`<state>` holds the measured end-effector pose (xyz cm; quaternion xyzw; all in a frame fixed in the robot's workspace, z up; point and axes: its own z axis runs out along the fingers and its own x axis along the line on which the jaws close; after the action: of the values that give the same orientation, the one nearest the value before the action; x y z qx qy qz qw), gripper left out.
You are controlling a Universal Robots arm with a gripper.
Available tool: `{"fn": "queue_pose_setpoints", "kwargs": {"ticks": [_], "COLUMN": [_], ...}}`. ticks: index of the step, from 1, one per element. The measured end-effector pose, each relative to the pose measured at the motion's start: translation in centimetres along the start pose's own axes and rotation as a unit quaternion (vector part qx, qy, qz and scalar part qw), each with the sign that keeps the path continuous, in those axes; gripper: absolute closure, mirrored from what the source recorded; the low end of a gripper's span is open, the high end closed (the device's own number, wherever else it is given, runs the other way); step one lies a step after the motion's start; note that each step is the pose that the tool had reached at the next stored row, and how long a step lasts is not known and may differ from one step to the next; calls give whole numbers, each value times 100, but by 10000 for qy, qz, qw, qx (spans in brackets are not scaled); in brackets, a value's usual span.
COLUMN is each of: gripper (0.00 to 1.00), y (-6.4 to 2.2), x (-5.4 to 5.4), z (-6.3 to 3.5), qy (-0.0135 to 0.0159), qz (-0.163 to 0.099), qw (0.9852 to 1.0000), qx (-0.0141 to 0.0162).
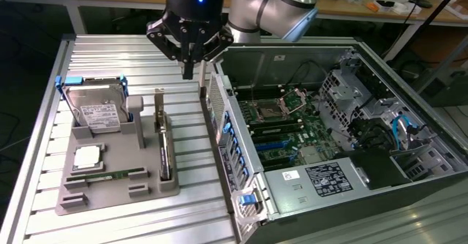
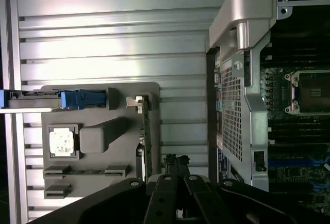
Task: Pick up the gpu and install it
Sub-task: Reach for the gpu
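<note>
Gripper (image 1: 188,73) closed, holding nothing, hovering near far end of gpu (image 1: 162,142). Gpu stands on edge in gray tray (image 1: 109,200), beside open computer case (image 1: 409,200).

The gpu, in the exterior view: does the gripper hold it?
No: the gpu stands on edge in the grey tray, and the shut gripper hangs in the air, apart from it.

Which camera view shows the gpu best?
The exterior view: the gpu stands on edge in the grey holder, its whole length and bracket visible. The wrist view shows it edge-on from above, as a thin strip.
</note>
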<state>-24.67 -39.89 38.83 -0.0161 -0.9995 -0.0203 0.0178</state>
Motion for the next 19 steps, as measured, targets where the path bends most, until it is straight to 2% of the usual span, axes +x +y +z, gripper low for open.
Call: {"fn": "queue_pose_setpoints", "kwargs": {"ticks": [19], "gripper": [89], "y": [-9], "x": [270], "z": [10], "qy": [-1], "qz": [-9], "qw": [10000], "qx": [0]}}
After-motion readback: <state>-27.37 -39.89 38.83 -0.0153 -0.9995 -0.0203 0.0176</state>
